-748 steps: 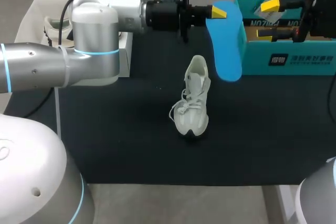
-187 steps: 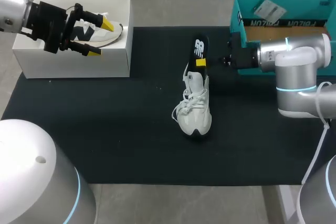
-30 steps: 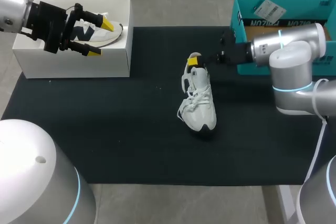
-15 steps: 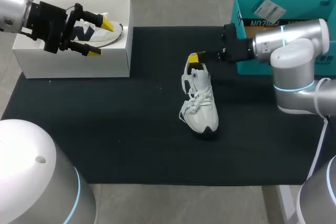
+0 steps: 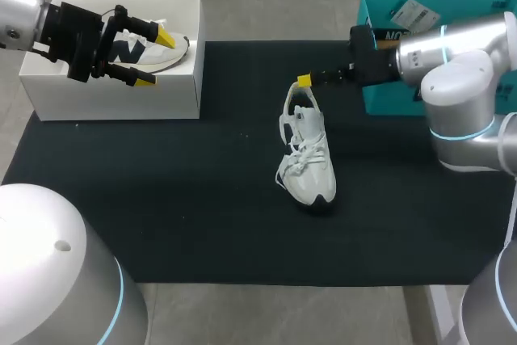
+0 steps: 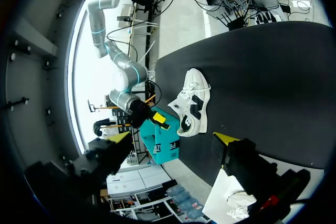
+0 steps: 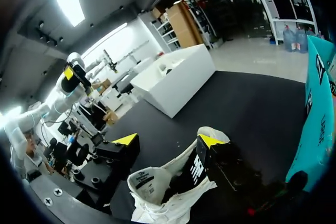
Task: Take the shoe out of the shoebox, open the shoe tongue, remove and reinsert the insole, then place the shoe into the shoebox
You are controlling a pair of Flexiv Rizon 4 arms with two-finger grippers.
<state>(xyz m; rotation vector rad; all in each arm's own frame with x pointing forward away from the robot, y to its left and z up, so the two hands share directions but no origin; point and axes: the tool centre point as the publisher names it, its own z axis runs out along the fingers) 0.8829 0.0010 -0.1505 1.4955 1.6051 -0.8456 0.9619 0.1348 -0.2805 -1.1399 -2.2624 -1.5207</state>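
The white sneaker stands upright on the black mat, just right of centre in the head view, toe toward the bottom of the frame. It is out of the box! The right gripper is at the heel end with its fingers spread and holding nothing. The right wrist view shows the shoe's mouth gaping just under them, and a dark insole sitting inside. I'd call that the insole back in, though how flat it lies can't be judged from here.

At upper left, the left gripper hangs over the white shoebox, also released and empty, with a second shoe lying in the box beneath it. The teal shoebox waits at upper right, partly behind the right arm.

So the unboxing, tongue and insole work look done. What's left is the last step: grip the sneaker and set it into a shoebox.
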